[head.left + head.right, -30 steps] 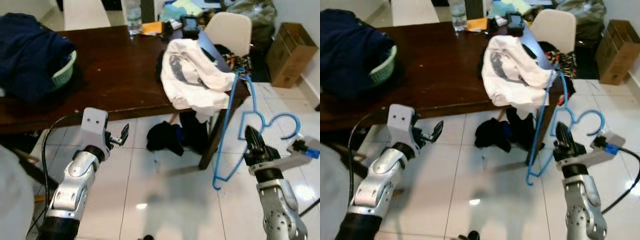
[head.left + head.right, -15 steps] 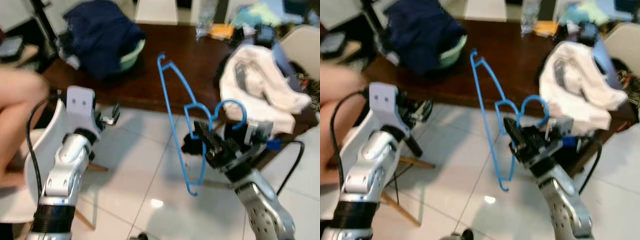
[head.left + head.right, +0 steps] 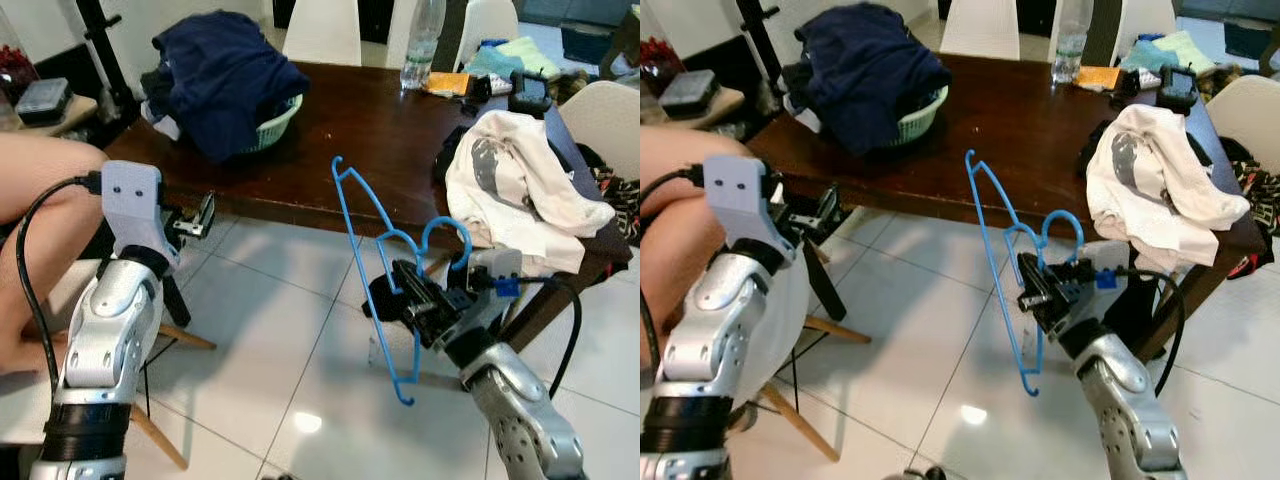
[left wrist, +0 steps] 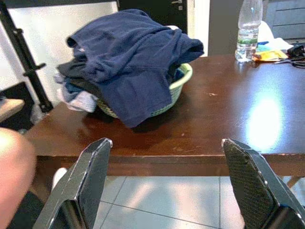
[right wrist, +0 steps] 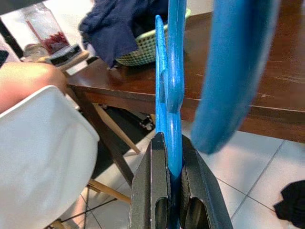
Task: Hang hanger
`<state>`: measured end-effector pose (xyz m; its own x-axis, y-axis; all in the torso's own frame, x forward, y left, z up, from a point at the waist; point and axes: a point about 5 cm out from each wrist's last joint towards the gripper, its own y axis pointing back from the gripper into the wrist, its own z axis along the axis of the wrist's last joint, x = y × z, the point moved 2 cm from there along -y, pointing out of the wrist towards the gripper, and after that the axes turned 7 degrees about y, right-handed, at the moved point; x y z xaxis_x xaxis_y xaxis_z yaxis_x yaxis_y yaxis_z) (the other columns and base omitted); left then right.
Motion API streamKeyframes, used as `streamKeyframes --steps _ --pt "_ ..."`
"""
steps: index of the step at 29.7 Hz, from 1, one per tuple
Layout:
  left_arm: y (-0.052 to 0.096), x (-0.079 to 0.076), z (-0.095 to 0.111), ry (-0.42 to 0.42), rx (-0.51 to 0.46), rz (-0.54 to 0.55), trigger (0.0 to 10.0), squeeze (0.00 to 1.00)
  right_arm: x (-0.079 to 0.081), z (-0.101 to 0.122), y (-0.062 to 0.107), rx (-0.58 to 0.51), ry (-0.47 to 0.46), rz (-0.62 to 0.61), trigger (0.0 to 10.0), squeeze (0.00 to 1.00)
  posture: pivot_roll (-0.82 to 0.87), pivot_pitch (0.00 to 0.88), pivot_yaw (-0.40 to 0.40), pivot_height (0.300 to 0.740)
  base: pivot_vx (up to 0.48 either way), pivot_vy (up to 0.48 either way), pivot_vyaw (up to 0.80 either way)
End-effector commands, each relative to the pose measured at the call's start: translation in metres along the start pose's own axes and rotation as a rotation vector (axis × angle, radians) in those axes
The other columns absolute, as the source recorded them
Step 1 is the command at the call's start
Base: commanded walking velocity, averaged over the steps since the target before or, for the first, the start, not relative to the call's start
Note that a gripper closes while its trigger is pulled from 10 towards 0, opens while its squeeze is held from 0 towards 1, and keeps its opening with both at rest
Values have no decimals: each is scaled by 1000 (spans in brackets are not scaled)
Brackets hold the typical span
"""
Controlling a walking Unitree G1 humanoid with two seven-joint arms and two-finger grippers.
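Hanger (image 3: 375,270) | right pincer (image 3: 408,297) clamped on it, left pincer (image 4: 167,186) open, empty | view swung from desk (image 3: 330,130) corner; no rail visible yet

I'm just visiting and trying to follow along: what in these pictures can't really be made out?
- Basket: the heaped navy clothes cover its contents.
- Blue hanger: the right wrist view cuts its hook off at the top edge; the right claw covers its lowest part.
- Bottle: label too small.
- Person's leg: cut by the left edge.
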<state>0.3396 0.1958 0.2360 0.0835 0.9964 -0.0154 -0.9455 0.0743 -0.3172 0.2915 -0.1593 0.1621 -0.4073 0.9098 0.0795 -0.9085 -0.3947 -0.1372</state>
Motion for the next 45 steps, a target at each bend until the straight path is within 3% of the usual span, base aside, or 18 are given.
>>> streamKeyframes --steps 1,21,30,35,45 --pt "-1 4 1 -5 9 4 10000 0 -1 -6 1 22 1 -18 10000 0 64 178 8 740 394 0 0" --pt "0 13 5 -14 0 64 10000 0 1 -10 -1 33 5 -28 10000 0 73 173 4 740 393 0 0" --pt "7 18 2 39 8 144 10000 0 -3 -9 0 18 10 -41 10000 0 79 180 0 740 373 0 0" --pt "14 22 1 44 7 181 10000 0 -9 -8 1 11 5 -71 10000 0 85 187 -4 740 293 0 719" --pt "15 28 1 80 5 183 10000 0 -15 -8 -2 12 -10 -116 10000 0 89 190 -11 740 150 0 156"
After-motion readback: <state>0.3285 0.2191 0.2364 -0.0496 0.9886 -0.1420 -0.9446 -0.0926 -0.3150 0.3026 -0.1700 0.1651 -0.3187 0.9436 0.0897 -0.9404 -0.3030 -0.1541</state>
